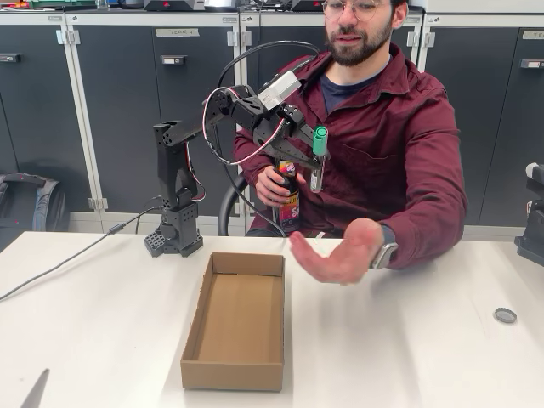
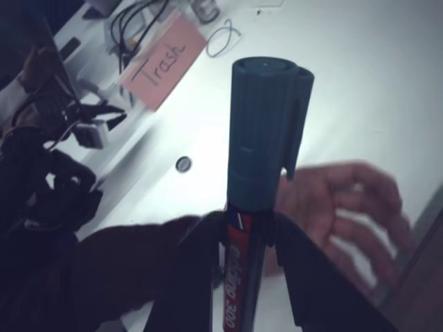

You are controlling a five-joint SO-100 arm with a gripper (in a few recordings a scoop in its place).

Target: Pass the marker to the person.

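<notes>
Behind the gripper sits the person, an open palm held below it; lower left lies a cardboard box. Clamped between the fingers, the marker stands upright, green cap up.

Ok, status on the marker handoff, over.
Gripper shut on marker, held upright in the air. Person's open hand waits below, palm up. Their other hand holds a bottle close behind.

Green-capped marker (red-printed barrel)
</notes>
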